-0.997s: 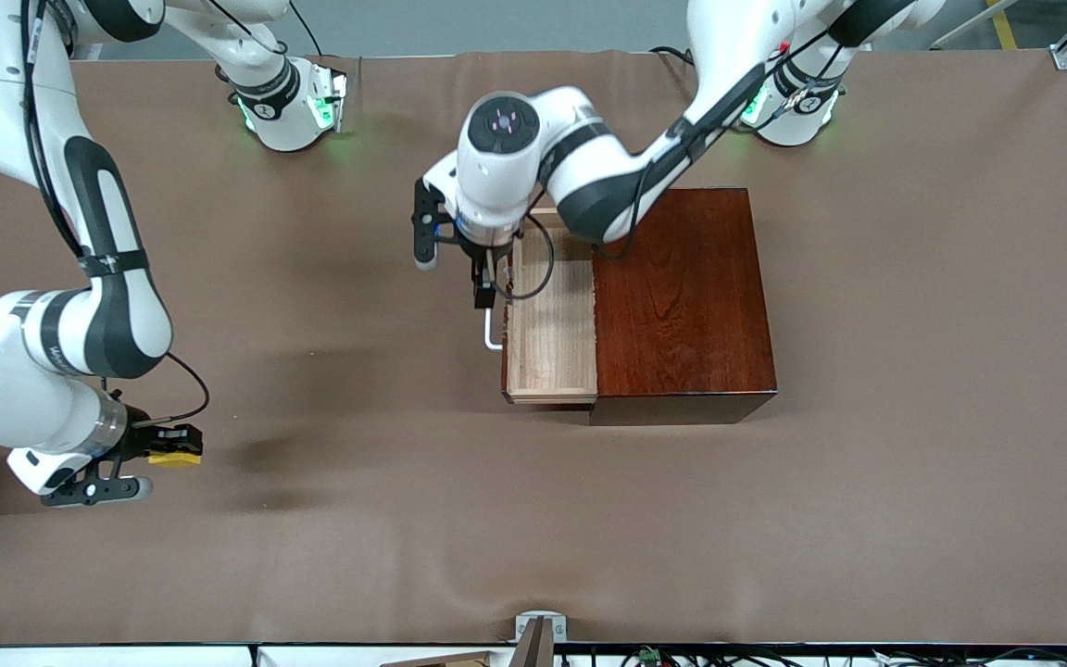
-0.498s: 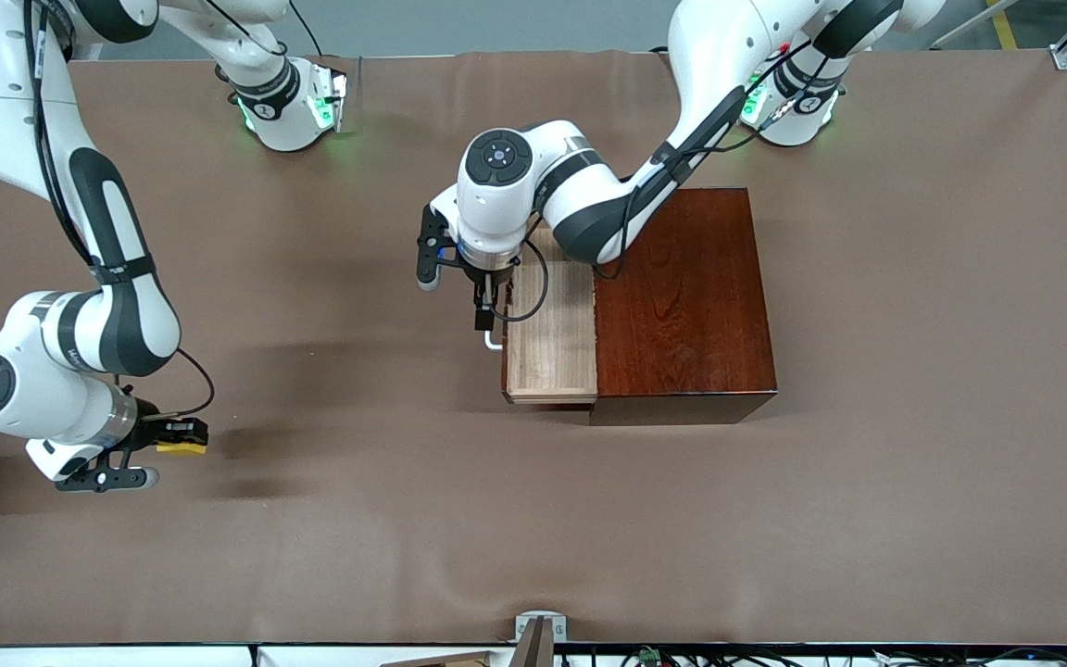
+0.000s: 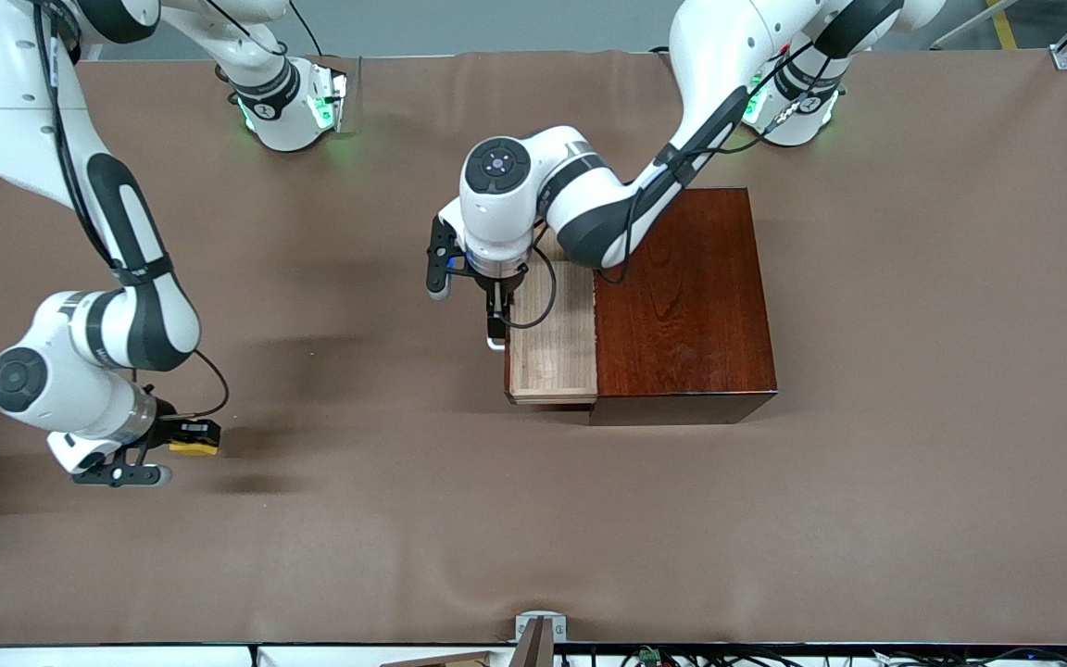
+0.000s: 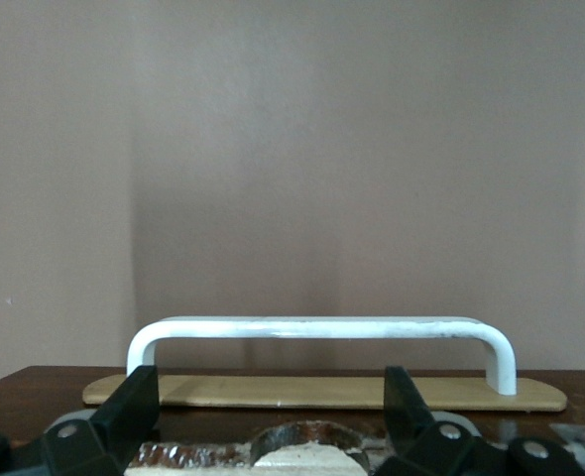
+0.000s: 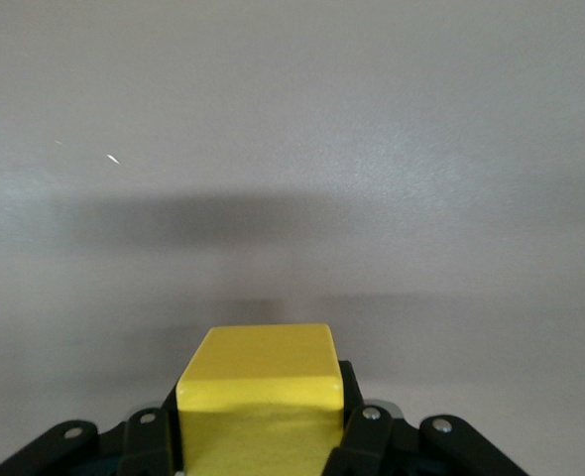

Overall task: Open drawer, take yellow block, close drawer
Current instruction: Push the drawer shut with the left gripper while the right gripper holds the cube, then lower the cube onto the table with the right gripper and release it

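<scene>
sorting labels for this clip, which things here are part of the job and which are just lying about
Part of the job:
- drawer, part open, white handle
- yellow block, held in the right gripper over the right arm's end of the table
- left gripper, open, at the handle

Just there:
- wooden box that houses the drawer
- brown table cover

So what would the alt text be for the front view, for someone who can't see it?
The left gripper is at the white handle of the part-open drawer, fingers apart. The right gripper, at the right arm's end of the brown table, holds the yellow block.
</scene>
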Controlling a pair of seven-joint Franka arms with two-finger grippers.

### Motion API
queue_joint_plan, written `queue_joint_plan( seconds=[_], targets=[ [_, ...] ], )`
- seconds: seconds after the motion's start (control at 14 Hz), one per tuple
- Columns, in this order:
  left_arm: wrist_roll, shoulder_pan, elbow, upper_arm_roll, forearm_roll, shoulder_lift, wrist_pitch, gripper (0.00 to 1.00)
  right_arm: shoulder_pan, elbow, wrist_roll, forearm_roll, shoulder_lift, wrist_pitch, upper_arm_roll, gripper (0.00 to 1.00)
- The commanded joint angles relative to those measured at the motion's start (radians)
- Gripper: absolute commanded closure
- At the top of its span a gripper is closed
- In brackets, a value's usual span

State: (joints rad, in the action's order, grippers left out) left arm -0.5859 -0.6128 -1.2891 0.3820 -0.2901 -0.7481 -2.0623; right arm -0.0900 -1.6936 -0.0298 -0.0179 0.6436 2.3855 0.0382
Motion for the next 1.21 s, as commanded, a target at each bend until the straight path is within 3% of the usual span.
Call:
queue_joint_plan(
  seconds=[0.0,0.14,0.43,0.5,0.57,0.64,0.71,1.14],
  targets=[
    [-0.008,-0.025,0.016,-0.035,-0.052,0.004,0.144,0.00,-0.008,-0.054,0.014,-0.025,0.005,0.084,0.012,1.00],
    [-0.008,-0.034,0.016,-0.043,-0.127,0.006,0.223,0.00,-0.010,-0.054,0.016,-0.025,0.013,0.086,0.012,1.00],
    [-0.009,-0.036,0.014,-0.044,-0.164,0.006,0.332,0.00,-0.013,-0.057,0.024,-0.020,0.031,0.112,0.014,0.99],
    [-0.011,-0.035,0.014,-0.044,-0.167,0.006,0.359,0.00,-0.013,-0.057,0.024,-0.020,0.033,0.112,0.014,0.88],
    [-0.014,-0.031,0.014,-0.046,-0.170,0.007,0.382,0.00,-0.013,-0.057,0.025,-0.017,0.034,0.113,0.014,0.67],
    [-0.014,-0.031,0.014,-0.046,-0.181,0.012,0.405,0.00,-0.010,-0.057,0.025,-0.016,0.042,0.113,0.014,0.40],
    [-0.015,-0.033,0.014,-0.046,-0.201,0.019,0.424,0.00,-0.010,-0.057,0.027,-0.014,0.044,0.115,0.014,0.00],
    [-0.015,-0.030,0.014,-0.044,-0.267,0.033,0.485,0.00,-0.008,-0.057,0.024,-0.013,0.042,0.112,0.014,0.00]
  ],
)
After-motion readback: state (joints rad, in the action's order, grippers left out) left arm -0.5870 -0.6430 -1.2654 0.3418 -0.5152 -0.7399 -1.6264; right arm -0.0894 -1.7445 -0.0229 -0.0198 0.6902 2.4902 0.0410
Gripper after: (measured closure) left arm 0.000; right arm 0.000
